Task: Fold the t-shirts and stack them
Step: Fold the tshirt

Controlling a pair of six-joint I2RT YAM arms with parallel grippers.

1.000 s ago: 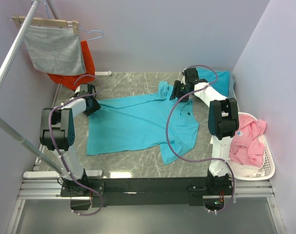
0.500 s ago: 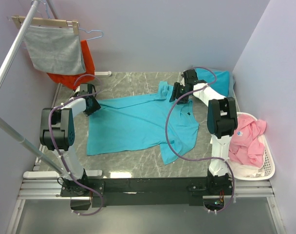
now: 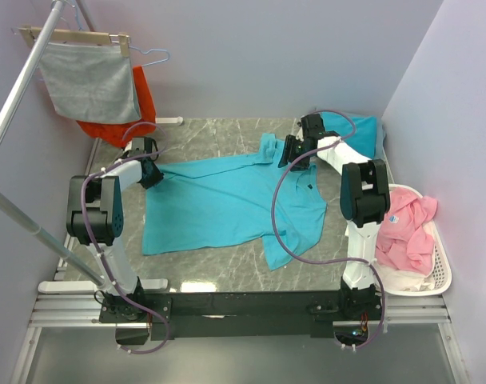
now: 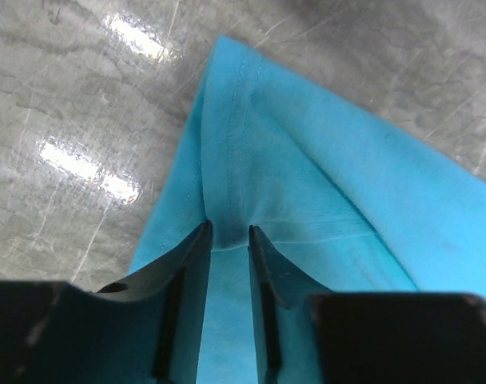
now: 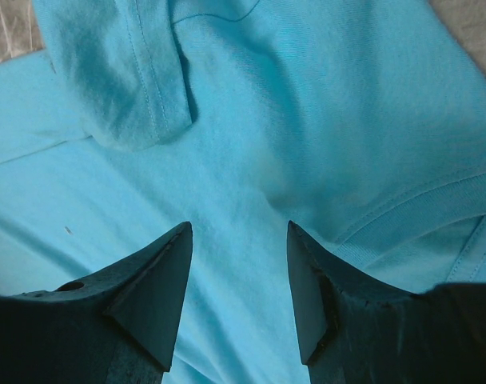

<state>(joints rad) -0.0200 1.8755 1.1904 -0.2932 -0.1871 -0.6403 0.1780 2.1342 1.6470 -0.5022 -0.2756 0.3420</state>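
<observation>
The spread t-shirt [image 3: 227,200] lies flat across the middle of the grey marble table [image 3: 199,268], collar toward the table's far right and hem toward its left side. 1 sleeve hangs toward the table's near edge. A second teal shirt [image 3: 363,128] sits bunched at the table's far right corner, apparently already dealt with, though its folds cannot be made out.

The left gripper [image 4: 229,232] is at the hem corner toward the table's far left. Its jaws stand narrow, and a raised ridge of stitched hem lies between the 2 fingertips, which are still closing on it. The right gripper [image 5: 239,228] hovers over the shoulder area toward the table's far right, with the jaws spread wide and nothing between them. The sleeve [image 5: 123,80] lies just ahead on one side of the jaws and a ribbed band [image 5: 419,208], likely the collar, on the other.

This is thin, limp cotton, light and not slippery, so it will drape, sag and drag along the table rather than hold any shape. The doubled, stitched edges look like the best holds: the hem corner about to be taken, and the shoulder seam or collar band for the right side. A pinch in open fabric would probably lift only 1 layer and wrinkle the panel.
</observation>
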